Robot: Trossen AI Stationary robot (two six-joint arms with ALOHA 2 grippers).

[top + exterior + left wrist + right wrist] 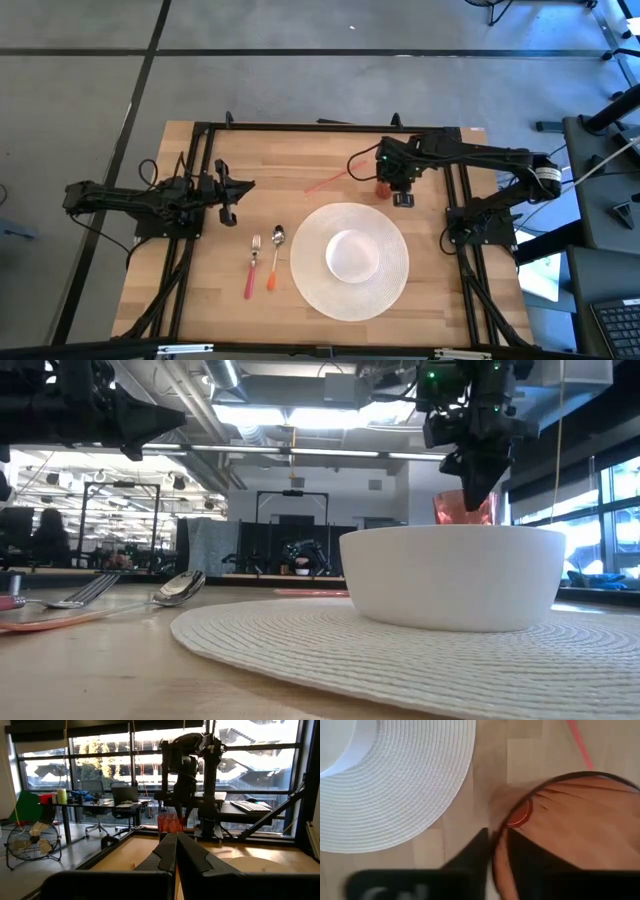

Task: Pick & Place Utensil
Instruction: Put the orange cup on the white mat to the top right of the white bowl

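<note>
A fork with a pink handle and a spoon with an orange handle lie side by side on the wooden table, left of the white round placemat. They also show in the low view, the fork and the spoon. A white bowl stands on the mat. My right gripper is over a translucent red cup just beyond the mat's far edge, shut on it. My left gripper is shut and empty at the table's left, above the wood. My right gripper holds the red cup by its rim, one finger inside the cup and one outside. The fingers come from above, pointing down. The cup stands upright; the bowl hides its bottom in the low view, so I cannot tell whether it is on the table.
A thin pink stick lies on the wood left of the cup. Black frame rails run along the table's far and side edges. Bare wood lies between the utensils and my left gripper.
</note>
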